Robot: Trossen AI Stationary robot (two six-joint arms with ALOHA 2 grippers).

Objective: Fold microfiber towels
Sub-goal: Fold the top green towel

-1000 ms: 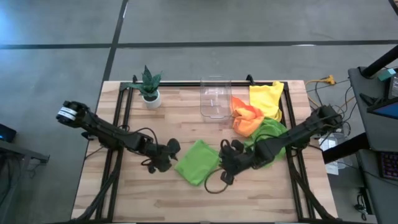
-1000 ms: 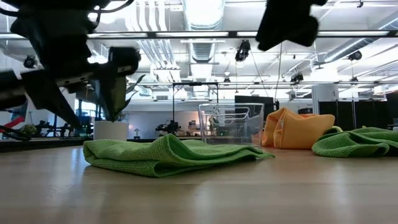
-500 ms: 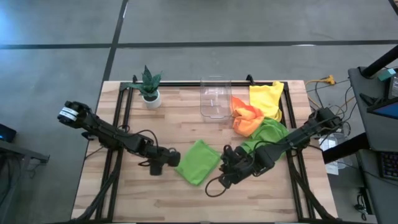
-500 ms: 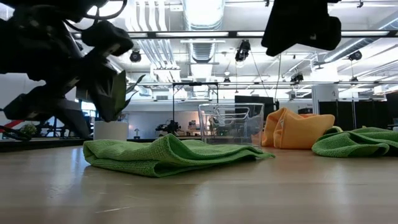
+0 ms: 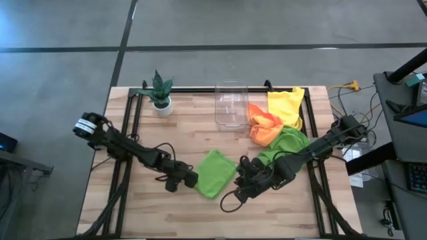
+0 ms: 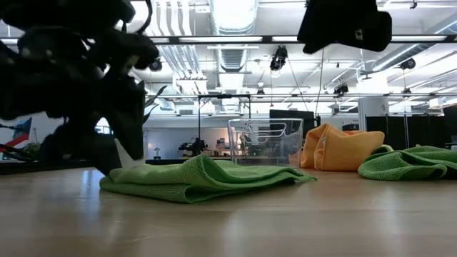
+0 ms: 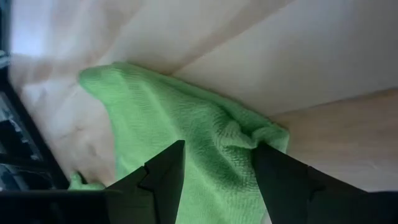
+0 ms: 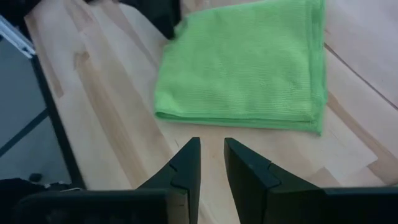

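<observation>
High view: folded green towel (image 5: 215,173) lies mid-table between both grippers. Left wrist view: left gripper (image 7: 217,171), fingers apart, straddles the towel's corner, likely to pinch it. Right wrist view: right gripper (image 8: 211,163) hovers beside it, fingers narrowly parted, empty.

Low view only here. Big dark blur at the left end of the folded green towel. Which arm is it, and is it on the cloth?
Observer: That is the left gripper, down at the corner of the folded lime green towel. In its wrist view the open fingers straddle that corner.
Operator: And the dark block top right?
Observer: The right gripper. It is off the towel, over bare table beside the towel's other edge, holding nothing.
Operator: Any more towels besides the orange and green ones I see?
Observer: Yes, a yellow towel lies at the far edge, behind the orange one.
</observation>
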